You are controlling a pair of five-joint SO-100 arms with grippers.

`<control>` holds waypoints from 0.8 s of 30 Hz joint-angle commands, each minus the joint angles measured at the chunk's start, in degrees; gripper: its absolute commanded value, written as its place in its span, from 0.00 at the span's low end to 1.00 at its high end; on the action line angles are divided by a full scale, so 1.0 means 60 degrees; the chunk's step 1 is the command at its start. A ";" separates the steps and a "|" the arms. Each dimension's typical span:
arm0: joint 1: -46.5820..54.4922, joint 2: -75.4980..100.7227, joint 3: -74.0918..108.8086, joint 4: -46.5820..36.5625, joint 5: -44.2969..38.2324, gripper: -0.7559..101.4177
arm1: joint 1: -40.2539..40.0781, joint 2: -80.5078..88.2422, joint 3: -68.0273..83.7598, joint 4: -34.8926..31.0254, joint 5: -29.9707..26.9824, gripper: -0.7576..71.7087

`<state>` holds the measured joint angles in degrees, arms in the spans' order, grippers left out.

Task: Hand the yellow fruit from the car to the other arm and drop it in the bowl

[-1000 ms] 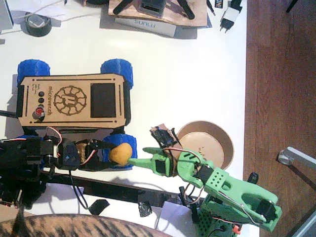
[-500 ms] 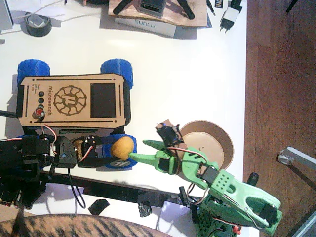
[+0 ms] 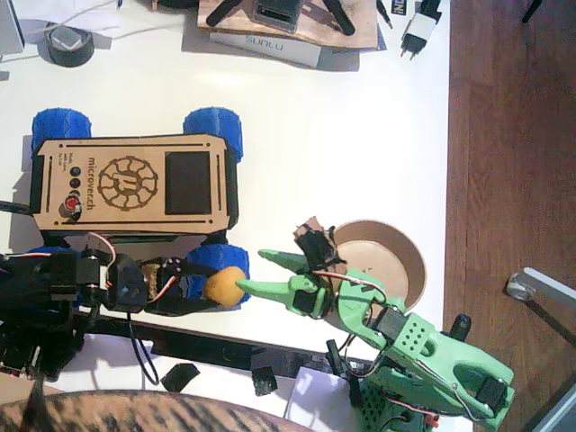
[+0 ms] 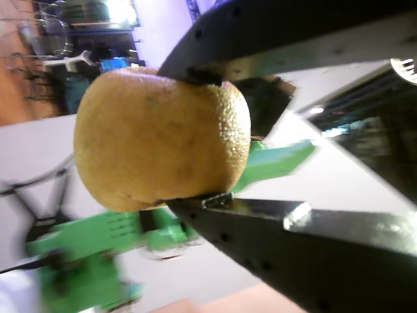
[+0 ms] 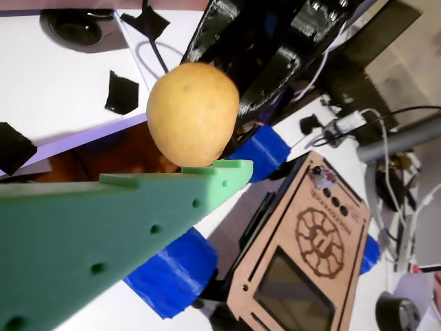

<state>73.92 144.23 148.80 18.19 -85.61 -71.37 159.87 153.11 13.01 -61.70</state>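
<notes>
The yellow fruit (image 3: 223, 286) hangs just in front of the car (image 3: 135, 184), by its blue front wheel. My left gripper (image 3: 219, 286), the black one, is shut on it. A wrist view shows the black jaws pinching the fruit (image 4: 163, 137) top and bottom. The green right gripper (image 3: 250, 270) is open, its lower fingertip at the fruit's right side and its upper one above and apart. In a wrist view a green finger (image 5: 138, 221) lies just under the fruit (image 5: 193, 114). The bowl (image 3: 405, 247) sits to the right, partly hidden by the green arm.
A blue wheel (image 3: 219, 259) of the car is right behind the fruit. Black tape scraps (image 3: 184, 375) lie on the table's front edge. A tape roll (image 3: 67, 43), a box and a plug adapter (image 3: 418, 31) sit along the far side. The table ends at the right onto a wooden floor.
The black gripper lifted the fruit slightly, then lowered it again. The green gripper's upper finger moved up, so its jaws stand wider, with the lower tip staying at the fruit.
</notes>
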 commanded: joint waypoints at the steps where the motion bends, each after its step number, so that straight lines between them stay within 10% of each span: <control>1: 0.0073 0.0117 -0.0352 -0.0234 -0.0073 0.01 | 0.0000 -0.0513 -0.0718 -0.0425 -0.0088 0.44; 24: 0.0073 -0.0015 -0.0352 -0.0220 -0.0073 0.01 | 0.0117 -0.3809 -0.2065 -0.1538 0.1245 0.47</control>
<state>73.92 144.05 148.71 18.19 -85.61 -69.96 137.55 144.05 5.45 -55.63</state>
